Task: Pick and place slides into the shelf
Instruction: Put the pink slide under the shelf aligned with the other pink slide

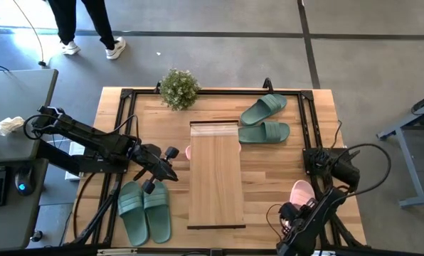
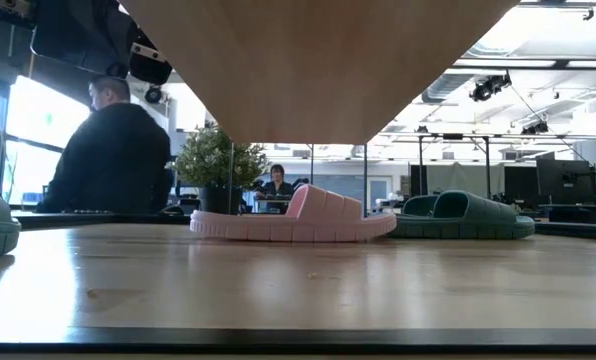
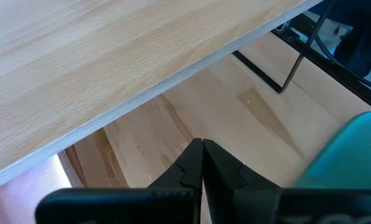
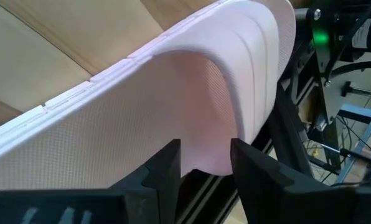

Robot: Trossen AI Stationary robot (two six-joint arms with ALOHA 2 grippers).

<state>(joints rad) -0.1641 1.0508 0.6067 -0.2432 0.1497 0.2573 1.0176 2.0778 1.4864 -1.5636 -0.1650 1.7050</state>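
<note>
At the wooden table's [image 1: 283, 160] right front corner, the right gripper [image 4: 204, 163] is part open around the pale pink rubber slide's [image 4: 142, 112] strap, which looks liable to slip out before reaching the long light-wood shelf [image 1: 215, 174], while the left gripper [image 3: 203, 163], pressed together, is hovering beside the shelf.

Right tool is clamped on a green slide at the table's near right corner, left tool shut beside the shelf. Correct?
Not quite: the right tool is not clamped yet, and the slide at its open fingers is the pink slide, not green, as the right wrist view shows. The high view puts it at the table's near right corner. The left tool is shut beside the shelf, as stated.
</note>
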